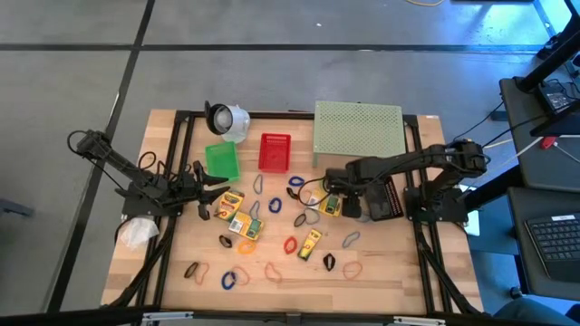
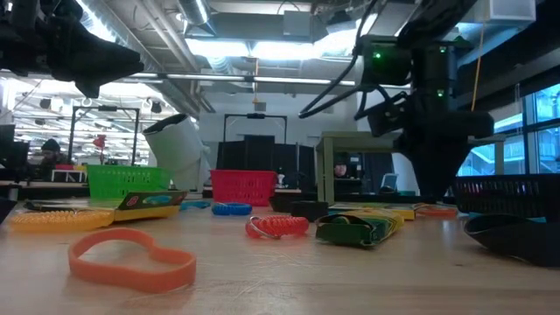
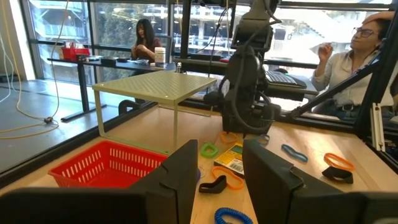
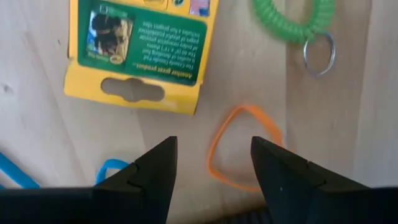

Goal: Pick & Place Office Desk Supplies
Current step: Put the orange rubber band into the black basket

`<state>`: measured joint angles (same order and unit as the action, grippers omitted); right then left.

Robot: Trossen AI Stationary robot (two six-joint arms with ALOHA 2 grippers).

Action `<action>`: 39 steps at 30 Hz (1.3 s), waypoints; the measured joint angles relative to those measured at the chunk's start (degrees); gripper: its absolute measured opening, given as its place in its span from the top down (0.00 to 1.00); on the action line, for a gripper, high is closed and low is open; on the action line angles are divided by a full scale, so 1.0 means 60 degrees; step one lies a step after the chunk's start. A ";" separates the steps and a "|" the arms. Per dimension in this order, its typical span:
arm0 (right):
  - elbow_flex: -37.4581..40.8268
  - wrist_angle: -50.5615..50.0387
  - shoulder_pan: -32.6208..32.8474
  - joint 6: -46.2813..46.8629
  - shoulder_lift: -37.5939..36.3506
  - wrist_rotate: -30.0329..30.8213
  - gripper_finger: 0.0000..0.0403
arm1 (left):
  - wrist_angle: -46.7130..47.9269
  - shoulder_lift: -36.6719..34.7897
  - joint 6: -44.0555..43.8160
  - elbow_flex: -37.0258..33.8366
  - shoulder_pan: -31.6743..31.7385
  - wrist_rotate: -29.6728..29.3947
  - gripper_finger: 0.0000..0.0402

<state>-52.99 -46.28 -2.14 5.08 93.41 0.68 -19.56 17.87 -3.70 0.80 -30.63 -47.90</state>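
- My right gripper [image 4: 213, 163] hangs with fingers apart, holding nothing.
- Between its fingertips lies a thin orange rubber-band loop [image 4: 219, 149].
- Just beyond it lies a yellow-and-green cardboard crayon box [image 4: 146, 53].
- My left gripper [image 3: 221, 177] waits well apart, its fingers parted around nothing.

Open-plan robotics lab: wooden desk [image 1: 381, 272] on a dark metal frame, concrete floor, ceiling strip lights [image 2: 232, 48], glass walls, people [image 3: 348, 59] at workstations.

Overhead, table-level and 2 wrist cameras share the table [image 1: 381, 272].

Shelf [image 1: 358, 129] sits at the table's [image 1: 399, 263] back edge, two baskets [image 1: 275, 152] beside it; supplies [image 1: 272, 237] scattered mid-table toward the front edge.
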 joint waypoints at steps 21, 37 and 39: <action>0.1359 0.1135 -0.0184 0.0295 -0.0091 -0.0290 0.56 | 0.0016 0.0001 -0.0017 0.0000 0.0000 0.0004 0.70; 0.1321 0.1159 -0.0188 0.0933 -0.0048 -0.0672 0.98 | 0.0015 0.0003 0.0172 0.0000 -0.0003 -0.0001 0.70; 0.1216 0.1085 -0.0188 0.1045 -0.0013 -0.0734 0.99 | 0.0016 0.0003 0.0168 0.0000 -0.0003 -0.0009 0.70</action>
<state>-45.69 -39.77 -3.27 11.35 93.33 -3.72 -19.46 17.89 -2.69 0.80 -30.65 -47.95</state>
